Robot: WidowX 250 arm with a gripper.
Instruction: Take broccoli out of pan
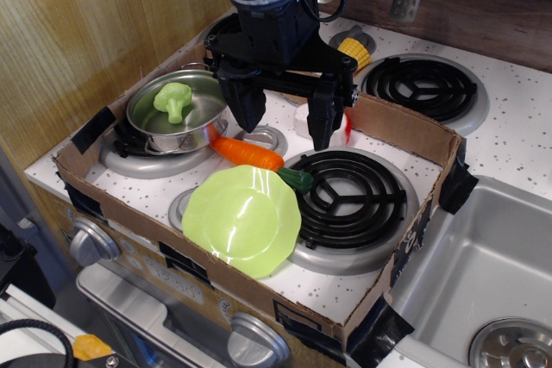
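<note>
In the single view, taken from above and in front of a toy stove, the broccoli (173,100) is seen lying inside the pan (203,123), which sits on the front left burner (129,159). The floret rests left of the pan's middle, its bumpy head toward the upper left and its short thick stem pointing down toward the viewer. It touches the pan floor and appears clear of the walls.

The gripper (283,115) is held above the stove surface, to the right of the pan, with its two dark fingers (245,103) spread wide. Nothing is held between them. One finger hangs close beside the pan's right rim; the other is over a small white piece that is mostly hidden.

A carrot (248,152) lies just in front of the pan, its green top touching the front right burner (345,196). A green plate (241,220) rests at the front, and a cardboard wall (405,122) frames the stove.

The broccoli is judged to be light, stiff, hollow plastic with a smooth, somewhat slippery skin, not fragile. The rounded head is judged the better hold, since it is widest and stands proud of the shiny floor; the stem is narrower and lies low. A grip across the head, where the bumps give some purchase, is likely to keep it from squirting out against the steel.
</note>
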